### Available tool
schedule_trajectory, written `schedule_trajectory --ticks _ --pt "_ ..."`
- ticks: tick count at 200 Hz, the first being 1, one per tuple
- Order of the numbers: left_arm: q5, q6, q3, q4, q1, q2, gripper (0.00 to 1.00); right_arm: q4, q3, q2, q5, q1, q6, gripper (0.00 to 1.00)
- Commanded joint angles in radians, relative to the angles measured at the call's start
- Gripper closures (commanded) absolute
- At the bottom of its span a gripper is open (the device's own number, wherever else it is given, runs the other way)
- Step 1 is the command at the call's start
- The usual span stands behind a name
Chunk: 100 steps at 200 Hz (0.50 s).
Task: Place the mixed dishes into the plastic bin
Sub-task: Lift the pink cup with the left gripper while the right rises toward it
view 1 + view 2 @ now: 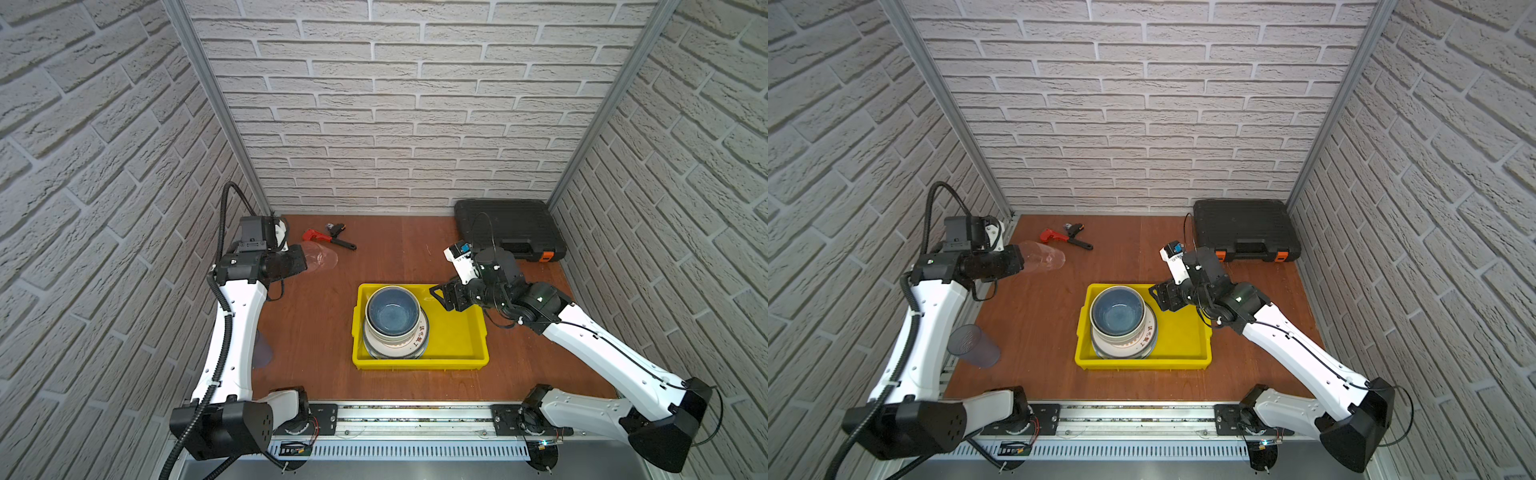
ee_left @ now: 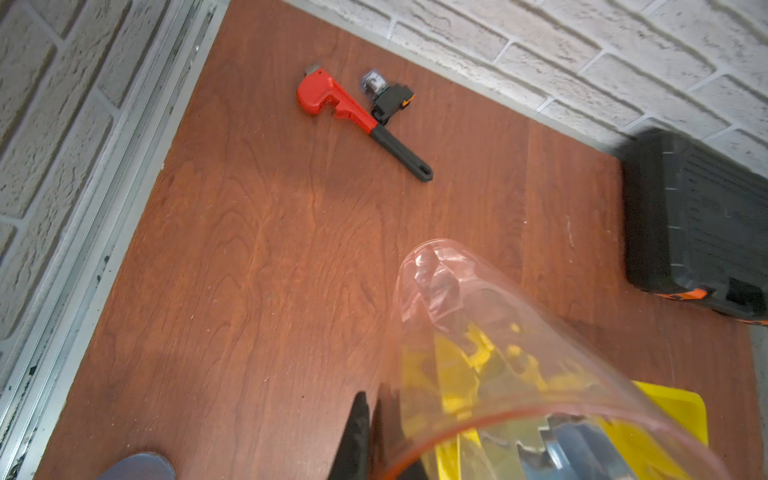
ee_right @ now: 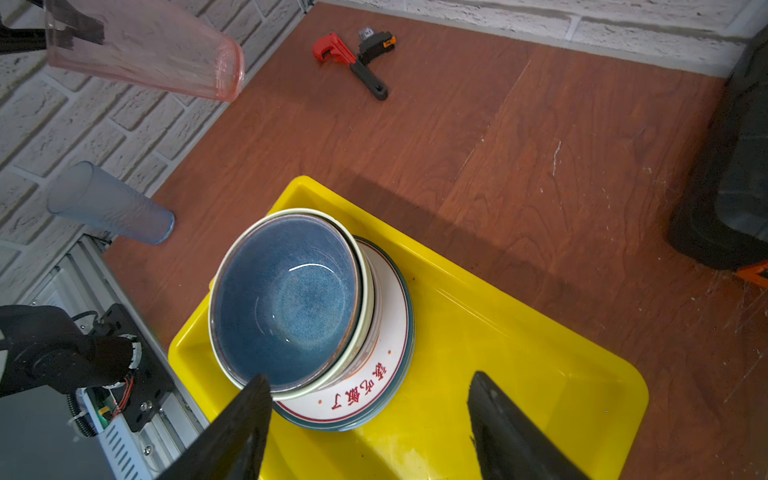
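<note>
Clamping pink tumbler (image 1: 323, 258), left claw (image 1: 302, 258) — bin (image 1: 457, 332) half-free

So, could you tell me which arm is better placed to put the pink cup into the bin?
Left: the left gripper is shut on the pink cup, held aloft. The right gripper hangs open over the bin.

Bin (image 1: 457, 345): plain bright yellow. Dark-blue bowl (image 1: 393, 311): speckled blue inside. Pale-green bowl (image 3: 367, 291) under it: creamy green rim. White plate (image 3: 374, 386): red characters, thin red ring. Lower plate (image 3: 410, 320): dark teal edge. Pink tumbler (image 1: 322, 257), upper left: see-through. Blue-grey tumbler (image 1: 973, 347), lower left: smoky. Wrench (image 1: 328, 241): red head, black handle. Case (image 1: 507, 226): black, orange latches. Table (image 1: 316, 332): red-brown woodgrain. Walls (image 1: 415, 124): grey-white brick pattern.
</note>
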State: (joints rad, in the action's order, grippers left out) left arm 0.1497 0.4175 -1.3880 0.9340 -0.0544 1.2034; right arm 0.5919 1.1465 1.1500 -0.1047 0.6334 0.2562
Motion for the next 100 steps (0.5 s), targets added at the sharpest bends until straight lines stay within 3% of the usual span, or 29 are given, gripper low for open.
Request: schedule_trajectory --ticks 1,36,100 --pt "-0.041 0.014 -0.065 -0.011 0.033 -0.034 1.0 -0.04 0.035 0.003 -0.035 0.011 0.017 0.25" --pt "-0.058 0.015 -0.075 -0.042 0.124 -0.065 1.0 -0.082 0.05 0.015 -0.061 0.024 0.028 0.27" --pt "-0.264 -0.003 -0.031 -0.162 0.457 -0.067 1.0 -0.108 0.128 0.056 -0.046 0.058 0.037 0.29"
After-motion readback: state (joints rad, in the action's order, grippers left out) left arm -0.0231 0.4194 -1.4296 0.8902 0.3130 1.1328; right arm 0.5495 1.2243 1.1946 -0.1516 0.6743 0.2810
